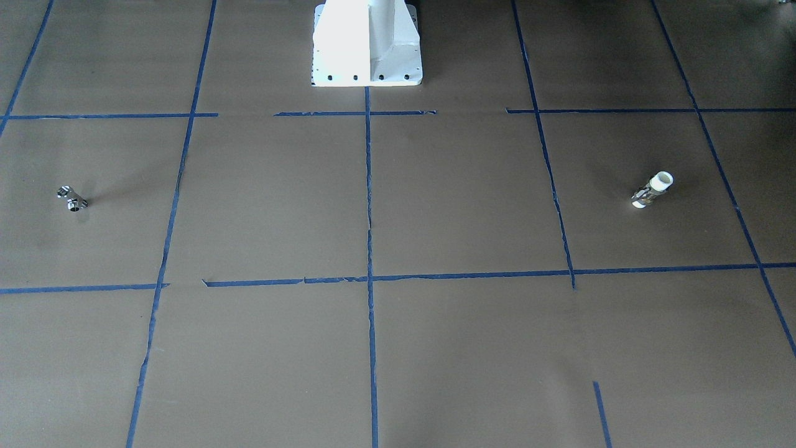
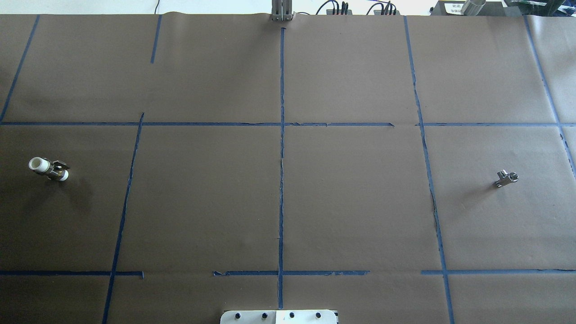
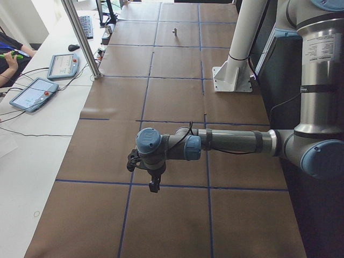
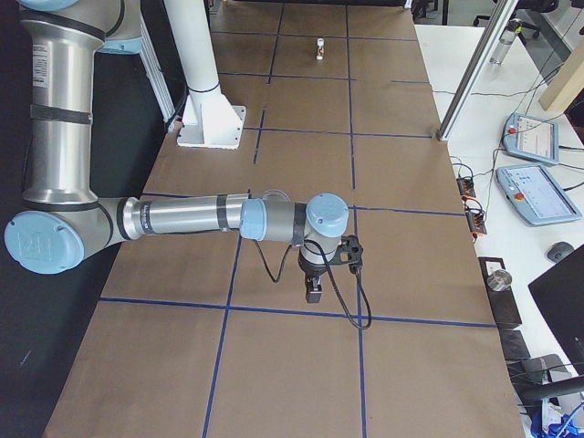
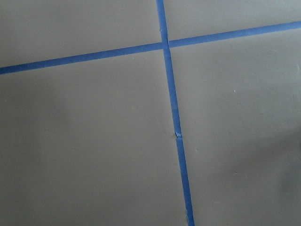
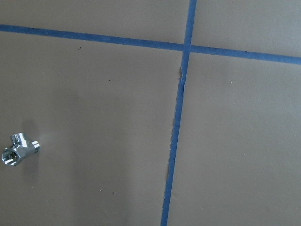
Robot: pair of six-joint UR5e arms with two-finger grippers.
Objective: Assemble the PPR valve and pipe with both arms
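The PPR valve [image 2: 48, 168], with white ends and a shiny metal middle, lies on the brown table at the far left of the overhead view. It also shows in the front-facing view [image 1: 652, 190] and far off in the exterior right view [image 4: 320, 47]. The silver pipe [image 2: 506, 178] lies at the far right and also shows in the front-facing view [image 1: 73, 198], the right wrist view [image 6: 19, 149] and the exterior left view [image 3: 174, 31]. The left gripper [image 3: 154, 184] and right gripper [image 4: 313, 292] hang above the table and show only in the side views. I cannot tell whether they are open or shut.
A white pedestal [image 1: 367, 43] stands at the robot's side of the table, in the middle. Blue tape lines [image 2: 282, 135] divide the brown paper into squares. A side bench with tablets [image 3: 33, 94] and an aluminium post [image 3: 80, 37] runs along the far edge.
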